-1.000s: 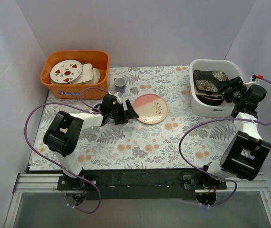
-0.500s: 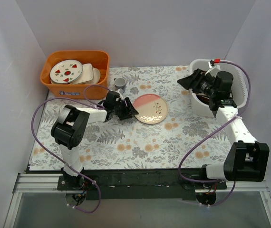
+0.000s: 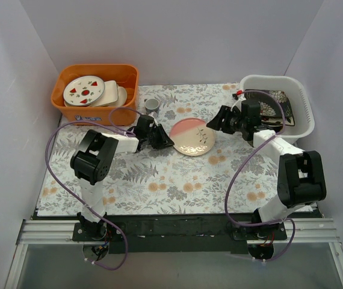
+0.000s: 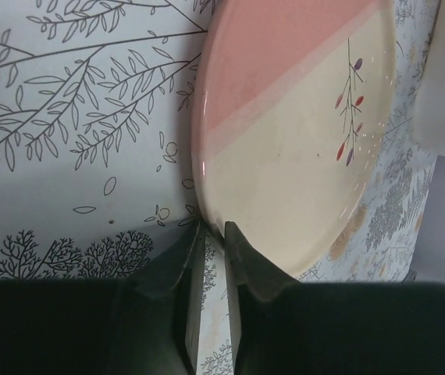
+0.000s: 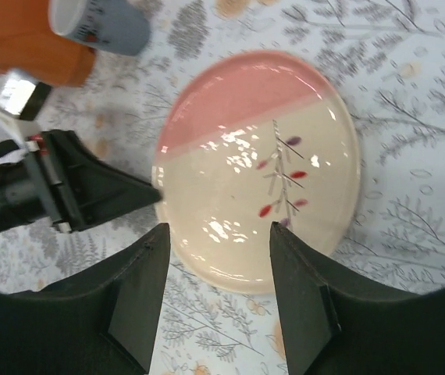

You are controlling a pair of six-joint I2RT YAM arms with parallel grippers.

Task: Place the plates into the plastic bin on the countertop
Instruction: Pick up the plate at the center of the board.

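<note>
The pink plate (image 3: 192, 137) is seen lying on the tabletop (image 3: 159, 180), between the two arms and well apart from the white plastic bin (image 3: 308, 117) at the far right corner. Its left rim is pinched by the left gripper (image 3: 166, 141), whose jaws are closed on the edge, one on each side of it, as the left wrist view shows. The right gripper (image 3: 215, 120) is moving in toward the plate's right side, its jaws spread open. A black square plate (image 3: 277, 102) is lodged inside the white bin. A small cup (image 3: 152, 105) is stood near the orange bin (image 3: 99, 67).
</note>
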